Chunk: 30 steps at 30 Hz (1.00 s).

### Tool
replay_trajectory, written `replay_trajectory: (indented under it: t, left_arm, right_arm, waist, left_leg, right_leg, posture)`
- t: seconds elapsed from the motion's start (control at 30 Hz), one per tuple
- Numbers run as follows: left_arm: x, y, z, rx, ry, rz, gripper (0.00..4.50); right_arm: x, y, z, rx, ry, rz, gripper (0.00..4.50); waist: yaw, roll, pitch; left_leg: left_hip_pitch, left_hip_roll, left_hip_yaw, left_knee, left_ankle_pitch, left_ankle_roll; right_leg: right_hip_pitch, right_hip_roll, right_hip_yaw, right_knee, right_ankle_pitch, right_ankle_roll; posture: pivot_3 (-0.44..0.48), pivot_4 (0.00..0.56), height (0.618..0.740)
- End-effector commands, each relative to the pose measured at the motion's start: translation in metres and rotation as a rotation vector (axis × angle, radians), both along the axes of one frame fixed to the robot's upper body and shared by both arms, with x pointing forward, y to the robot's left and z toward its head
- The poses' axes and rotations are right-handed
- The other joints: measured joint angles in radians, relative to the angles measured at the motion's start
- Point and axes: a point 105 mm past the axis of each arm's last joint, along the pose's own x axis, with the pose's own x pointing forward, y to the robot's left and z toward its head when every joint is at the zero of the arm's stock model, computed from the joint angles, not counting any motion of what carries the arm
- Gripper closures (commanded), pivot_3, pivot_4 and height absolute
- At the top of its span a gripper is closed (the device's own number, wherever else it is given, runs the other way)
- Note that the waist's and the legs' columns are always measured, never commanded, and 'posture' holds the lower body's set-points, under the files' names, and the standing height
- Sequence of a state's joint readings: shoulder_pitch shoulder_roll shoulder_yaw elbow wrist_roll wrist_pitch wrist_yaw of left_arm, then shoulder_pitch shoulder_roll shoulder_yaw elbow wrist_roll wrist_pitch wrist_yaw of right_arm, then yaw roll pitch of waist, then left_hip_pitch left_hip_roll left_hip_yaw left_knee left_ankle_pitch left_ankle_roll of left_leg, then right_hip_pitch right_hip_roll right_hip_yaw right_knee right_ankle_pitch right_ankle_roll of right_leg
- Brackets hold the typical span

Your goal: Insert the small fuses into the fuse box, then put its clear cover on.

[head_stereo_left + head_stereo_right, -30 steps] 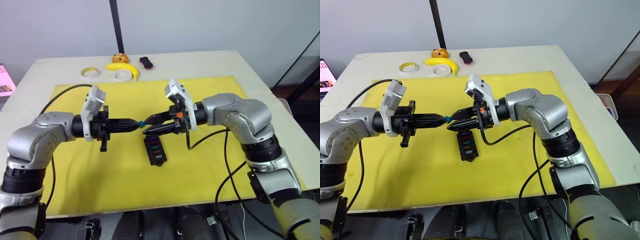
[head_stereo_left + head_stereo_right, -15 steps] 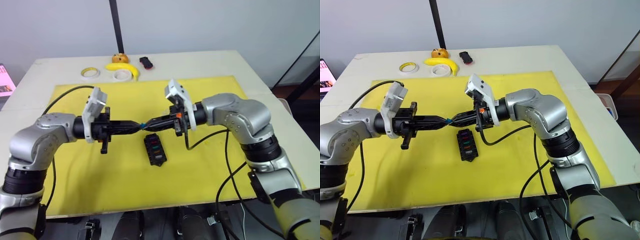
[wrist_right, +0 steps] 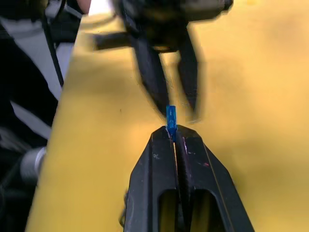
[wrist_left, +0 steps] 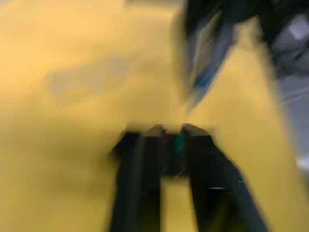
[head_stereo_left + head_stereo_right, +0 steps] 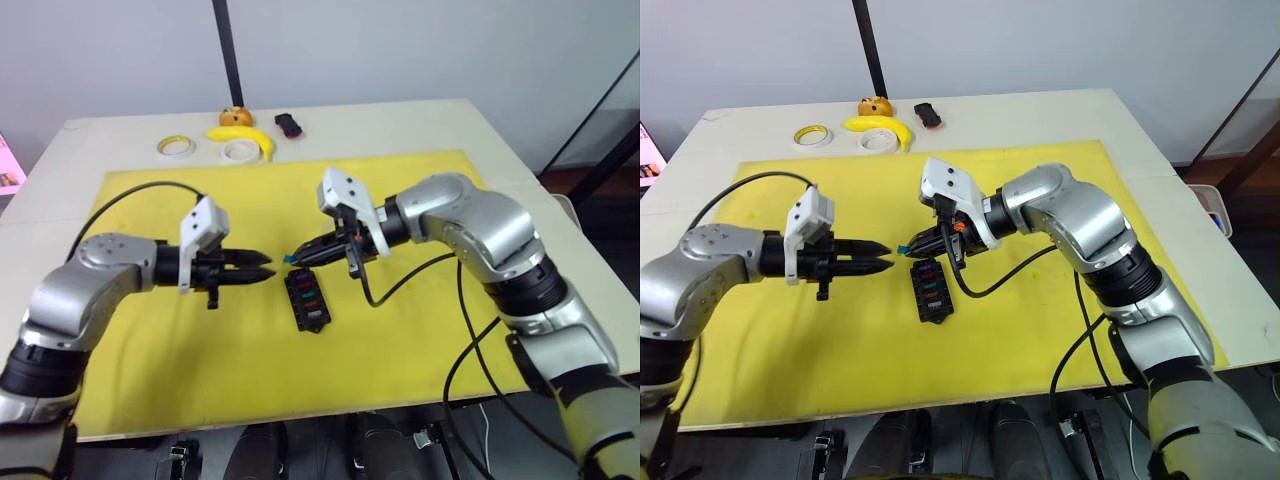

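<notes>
The black fuse box [image 5: 305, 298] lies on the yellow mat [image 5: 420, 330] with several coloured fuses seated in its slots. Just above its far end, my right gripper [image 5: 300, 257] is shut on a small blue fuse [image 3: 171, 116], which sticks out past the fingertips. My left gripper [image 5: 262, 268] hovers a short way to the left of it, open and holding nothing, its fingers pointing at the fuse. In the left wrist view, a faint pale rectangle [image 4: 87, 79] on the mat may be the clear cover, but it is too blurred to tell.
At the table's far edge lie a banana [image 5: 245, 135], two tape rolls [image 5: 176, 146] [image 5: 240, 151], a small orange round thing [image 5: 233, 117] and a black-and-red object [image 5: 290, 124]. Black cables trail from both wrists over the mat. A black pole [image 5: 222, 50] rises behind the table.
Both grippers met at the blue fuse before. Now the left gripper has let go, opened and drawn back to the left. The right gripper has taken over the fuse, a little lower and further left.
</notes>
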<state>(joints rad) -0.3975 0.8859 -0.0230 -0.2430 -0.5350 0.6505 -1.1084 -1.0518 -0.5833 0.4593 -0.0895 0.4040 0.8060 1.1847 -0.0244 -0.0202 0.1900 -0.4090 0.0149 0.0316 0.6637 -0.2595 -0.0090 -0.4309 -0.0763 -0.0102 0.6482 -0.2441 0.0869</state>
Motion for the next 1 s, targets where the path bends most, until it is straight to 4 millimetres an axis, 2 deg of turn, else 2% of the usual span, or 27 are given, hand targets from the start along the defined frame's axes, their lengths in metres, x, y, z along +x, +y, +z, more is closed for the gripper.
replay_trajectory:
  t: [0.03,0.13,0.17,0.23,0.47,1.0]
  left_arm:
    - [-0.006,0.008,-0.003,0.056,-0.051,0.012,1.53]
    - [-0.003,0.011,-0.010,0.073,-0.067,0.038,0.14]
    - [-0.003,0.011,-0.015,0.090,-0.076,0.041,0.06]
    - [-0.002,0.010,-0.019,0.097,-0.091,0.042,0.06]
    - [0.002,-0.008,-0.013,0.054,-0.171,0.021,0.06]
    - [0.000,-0.016,-0.024,0.100,-0.179,-0.022,0.06]
  right_arm:
    - [0.008,-0.003,-0.007,-0.124,-0.131,0.081,4.50]
    - [0.020,-0.001,-0.011,-0.162,-0.159,0.092,4.50]
    - [0.023,0.000,-0.011,-0.173,-0.172,0.101,4.50]
    - [0.027,0.003,-0.012,-0.185,-0.181,0.116,4.50]
    - [0.036,0.008,-0.016,-0.225,-0.201,0.151,4.50]
    - [0.045,0.011,-0.025,-0.240,-0.193,0.137,4.50]
  waist:
    - [0.005,0.000,0.000]
    - [0.011,0.000,0.000]
    - [0.010,0.000,0.000]
    - [0.011,0.000,0.000]
    - [0.010,0.000,0.000]
    - [0.009,0.000,0.000]
  left_leg:
    - [0.000,0.000,0.000,0.000,0.000,0.000]
    - [-0.001,0.001,0.000,0.000,0.000,0.000]
    - [-0.001,0.001,0.000,0.001,0.000,0.000]
    - [-0.001,0.000,0.001,0.001,0.000,0.000]
    - [-0.001,0.000,0.001,0.001,0.000,0.000]
    - [-0.001,0.000,0.000,0.001,0.000,0.000]
  right_leg:
    - [0.000,0.000,0.000,0.000,0.000,0.000]
    - [0.000,0.000,0.000,0.000,0.000,0.000]
    - [0.000,-0.001,0.000,0.000,0.000,0.000]
    - [0.000,-0.001,0.000,0.000,0.000,0.000]
    - [0.000,-0.002,0.000,0.000,0.000,0.000]
    - [0.000,-0.002,0.000,0.001,0.000,0.000]
  posture:
    - [0.000,0.150,0.740]
    - [0.000,0.150,0.740]
    - [0.000,0.150,0.740]
    - [0.000,0.150,0.740]
    - [0.000,0.150,0.740]
    - [0.000,0.150,0.740]
